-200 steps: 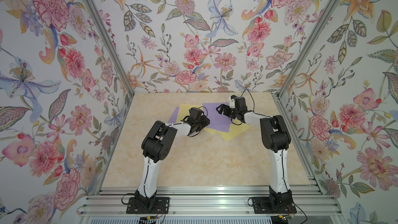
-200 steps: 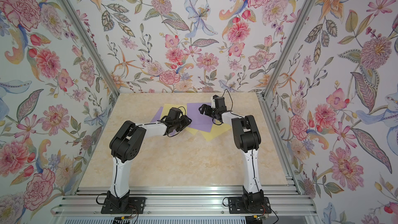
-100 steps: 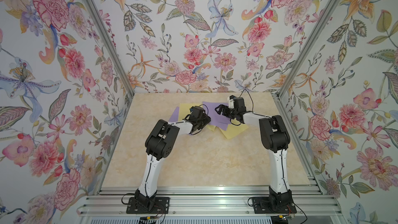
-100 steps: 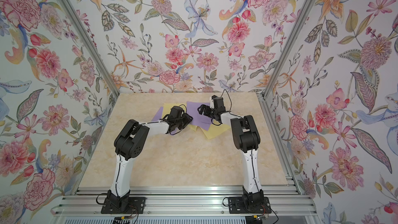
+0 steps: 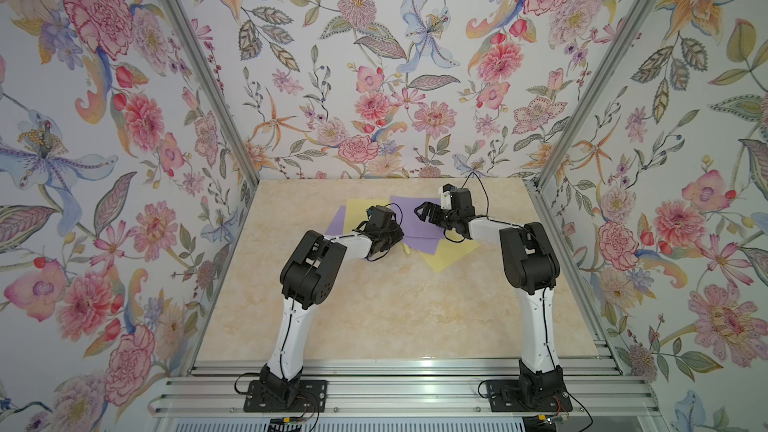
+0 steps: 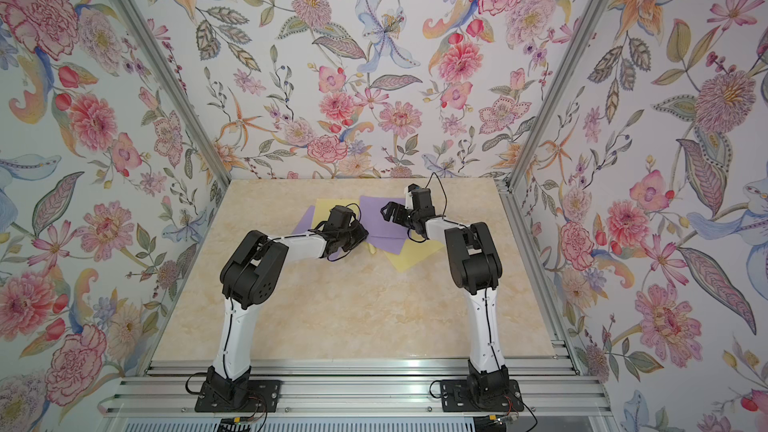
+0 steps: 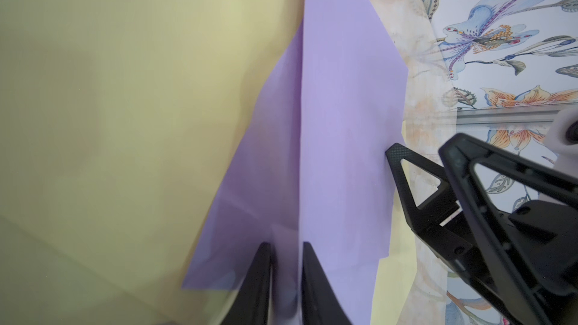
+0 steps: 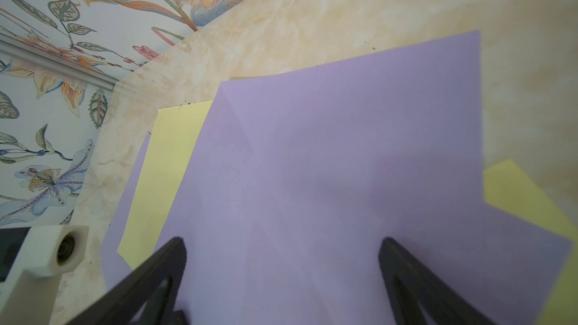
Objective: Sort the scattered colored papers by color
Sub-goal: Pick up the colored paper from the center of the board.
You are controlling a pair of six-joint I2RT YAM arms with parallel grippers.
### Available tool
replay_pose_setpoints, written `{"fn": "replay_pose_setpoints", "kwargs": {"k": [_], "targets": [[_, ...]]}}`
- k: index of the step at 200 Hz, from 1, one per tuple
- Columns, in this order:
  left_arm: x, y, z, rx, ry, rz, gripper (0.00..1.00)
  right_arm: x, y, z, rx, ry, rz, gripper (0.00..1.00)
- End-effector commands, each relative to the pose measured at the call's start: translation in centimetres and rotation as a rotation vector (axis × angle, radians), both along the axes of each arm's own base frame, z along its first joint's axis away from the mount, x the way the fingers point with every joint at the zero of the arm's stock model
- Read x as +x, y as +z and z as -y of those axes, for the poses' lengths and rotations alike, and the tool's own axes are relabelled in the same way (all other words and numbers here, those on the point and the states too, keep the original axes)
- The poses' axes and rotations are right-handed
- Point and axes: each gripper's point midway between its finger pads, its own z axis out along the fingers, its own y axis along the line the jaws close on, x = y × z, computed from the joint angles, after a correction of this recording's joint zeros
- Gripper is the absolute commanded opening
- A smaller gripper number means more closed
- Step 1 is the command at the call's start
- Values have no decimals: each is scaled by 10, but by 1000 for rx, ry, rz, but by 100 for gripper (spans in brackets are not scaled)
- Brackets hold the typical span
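Floral wallpaper (image 5: 374, 76) closes three sides of the beige marbled counter (image 5: 374, 305). An aluminium rail (image 5: 395, 384) runs along the counter's 6 o'clock edge and carries the two arm bases. The colored papers lie overlapped in one cluster toward 12 o'clock, near the back wall. A top lavender sheet (image 5: 401, 209) sits in the middle, with a yellow sheet (image 5: 357, 206) showing from under it at 10 o'clock. A second lavender sheet (image 5: 337, 222) peeps out at 9 o'clock, and another yellow sheet (image 5: 446, 255) sticks out at 5 o'clock. Both arms reach over the cluster and hide part of it. The left claw (image 7: 286, 251) is narrowed to a slit, nipping a raised fold of the top lavender sheet. The right claw (image 8: 281, 245) stands wide apart over the same sheet toward 1 o'clock, holding nothing.
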Motion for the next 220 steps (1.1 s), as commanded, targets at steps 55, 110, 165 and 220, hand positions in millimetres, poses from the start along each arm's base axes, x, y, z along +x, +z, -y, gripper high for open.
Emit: {"fn": "replay_pose_setpoints", "kwargs": {"k": [55, 110, 165, 220], "targets": [[12, 48, -15, 131, -28, 87, 34, -29, -54, -5, -30, 21, -161, 100], [21, 30, -18, 145, -22, 54, 25, -31, -54, -7, -31, 27, -164, 100], [23, 30, -27, 163, -3, 52, 0, -32, -54, -8, -33, 32, -164, 100], [29, 50, -25, 148, -3, 90, 0, -27, 10, -12, -34, 66, -31, 100]]}}
